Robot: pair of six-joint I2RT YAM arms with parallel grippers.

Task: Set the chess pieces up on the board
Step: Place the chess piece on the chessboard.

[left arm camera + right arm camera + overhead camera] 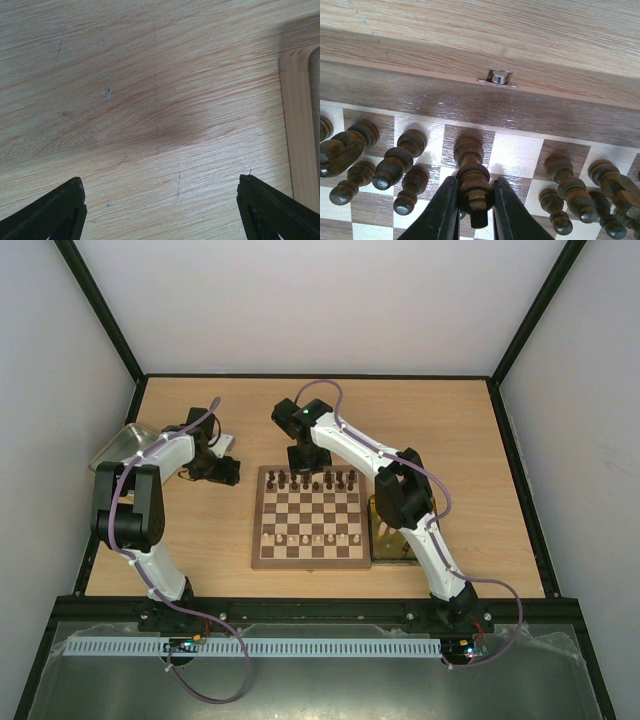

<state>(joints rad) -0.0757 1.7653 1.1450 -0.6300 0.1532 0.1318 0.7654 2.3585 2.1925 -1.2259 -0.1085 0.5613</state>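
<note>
The right claw (474, 202) is clamped on 1 dark chess piece (470, 172) at the board's (470, 102) far row, so a skewed release could topple it into the crowded neighbouring pieces (400, 162), while the left claw (160, 210) hangs wide apart over the desk (150, 75).

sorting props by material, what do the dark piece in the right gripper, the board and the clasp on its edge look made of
Dark piece, held in the right gripper: likely turned wood, dark stain, slight gloss; ringed profile with highlights.
Board: wood, perhaps veneer; visible grain, satin sheen on the border.
Clasp: apparently metal; silvery with bright reflections.
</note>
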